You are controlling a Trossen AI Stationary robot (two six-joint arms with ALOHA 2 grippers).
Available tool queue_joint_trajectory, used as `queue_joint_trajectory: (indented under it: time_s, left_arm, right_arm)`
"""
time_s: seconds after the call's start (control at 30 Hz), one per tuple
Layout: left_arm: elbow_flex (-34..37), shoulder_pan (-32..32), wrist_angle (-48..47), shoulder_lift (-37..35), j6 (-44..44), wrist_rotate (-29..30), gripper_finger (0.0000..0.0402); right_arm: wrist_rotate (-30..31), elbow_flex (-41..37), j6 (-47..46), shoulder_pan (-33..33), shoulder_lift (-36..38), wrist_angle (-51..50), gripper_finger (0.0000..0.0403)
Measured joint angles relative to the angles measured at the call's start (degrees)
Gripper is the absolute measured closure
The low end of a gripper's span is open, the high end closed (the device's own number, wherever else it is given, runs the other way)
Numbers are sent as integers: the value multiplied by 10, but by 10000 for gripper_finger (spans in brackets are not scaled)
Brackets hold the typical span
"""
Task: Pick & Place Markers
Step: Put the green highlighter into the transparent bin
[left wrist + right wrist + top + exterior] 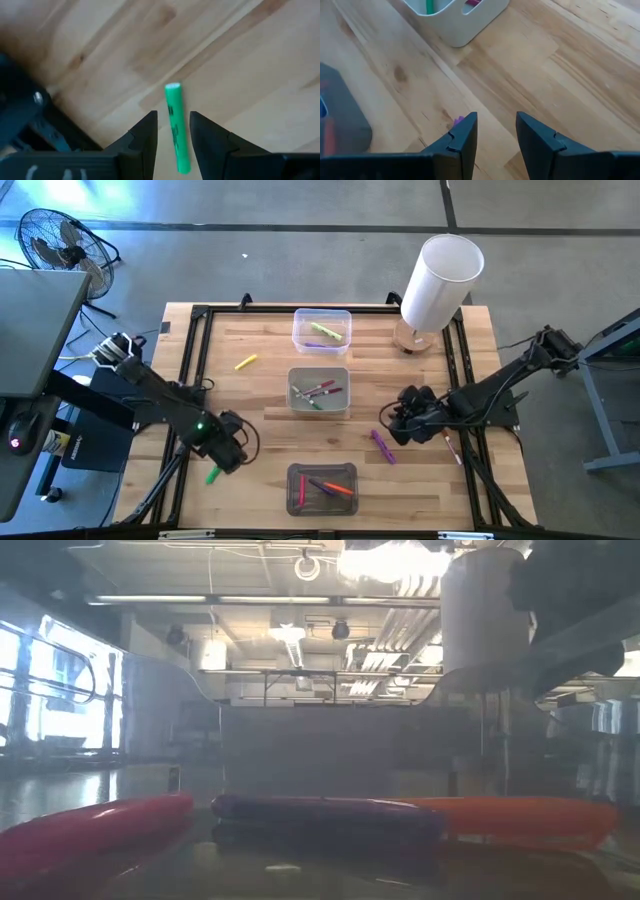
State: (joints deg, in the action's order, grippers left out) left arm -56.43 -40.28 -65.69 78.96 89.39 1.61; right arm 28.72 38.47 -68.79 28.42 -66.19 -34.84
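The green marker (177,129) lies flat on the desk (260,395), off the near-left corner of the middle bin (319,391), and the left gripper (226,448) hangs right over it. Its fingers are parted with the marker showing in the gap between them, and nothing is in them. I'd say this is the reach-and-grasp step: from here the gripper has to drop down around the barrel, close on it and carry it to a bin.

The right gripper (398,420) stands to the right of the middle bin, fingers apart and empty, with the purple marker (382,446) just beside it, a little nearer the front edge. That one looks like its target; it would have to shift over the marker and line up before going down.

Loose on the desk I count four markers: the green, the purple, a yellow marker (245,363) off the middle bin's far-left corner, and a thin red-and-white marker (452,448) by the right-hand rail.

There are three bins in a row. The far bin (321,329) holds roughly two markers, yellow-green and purple. The middle bin holds about four thin ones, hard to count exactly. The near bin (322,489) holds three: red, purple and orange. One white cylinder (438,282) stands to the right of the far bin.
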Motion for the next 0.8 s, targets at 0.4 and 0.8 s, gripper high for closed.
queue_joint_trajectory:
  time_s: [0.4,0.8]
  left_arm:
    - [0,-50,39,82,97,-31,292]
    - [21,-48,123,132,74,-46,292]
  right_arm:
    - [-1,0,35,6,0,18,279]
    - [-2,0,55,6,0,36,279]
